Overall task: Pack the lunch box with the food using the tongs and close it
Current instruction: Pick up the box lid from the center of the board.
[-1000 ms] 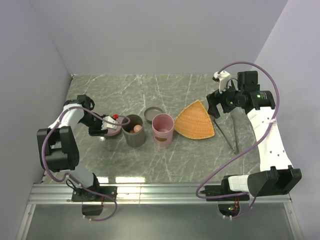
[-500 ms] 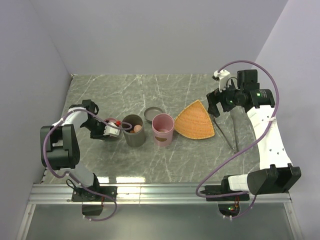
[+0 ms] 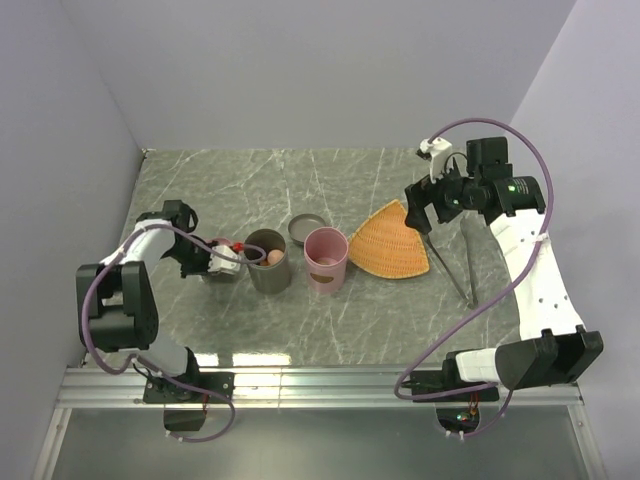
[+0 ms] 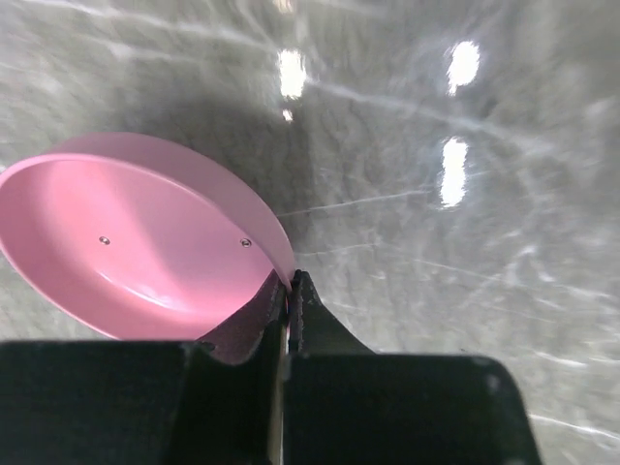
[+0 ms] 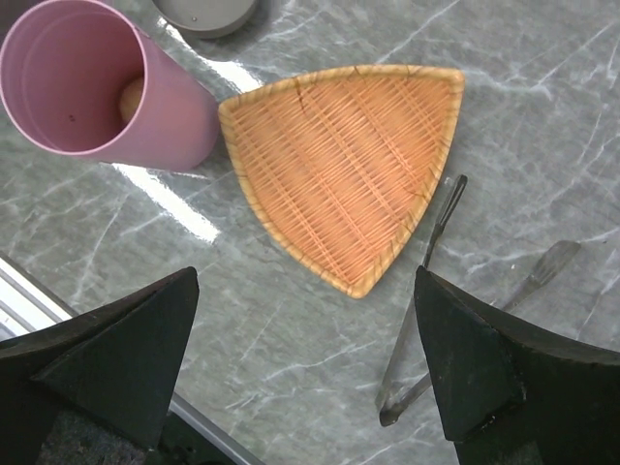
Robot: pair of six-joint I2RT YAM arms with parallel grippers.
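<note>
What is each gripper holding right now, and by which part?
Left gripper pinches the pink lid by its rim. Right gripper is open, holding nothing.

Bright overhead light, sharp — glare on tabletop (image 4: pixel 452 170)

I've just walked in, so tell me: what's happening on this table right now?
The left gripper is shut on the rim of a pink lid, left of the grey cup. The right gripper hangs open above the woven tray, with the tongs lying untouched beside the tray. Food sits in the grey cup and the pink cup, both uncovered; a grey lid lies behind them.
</note>
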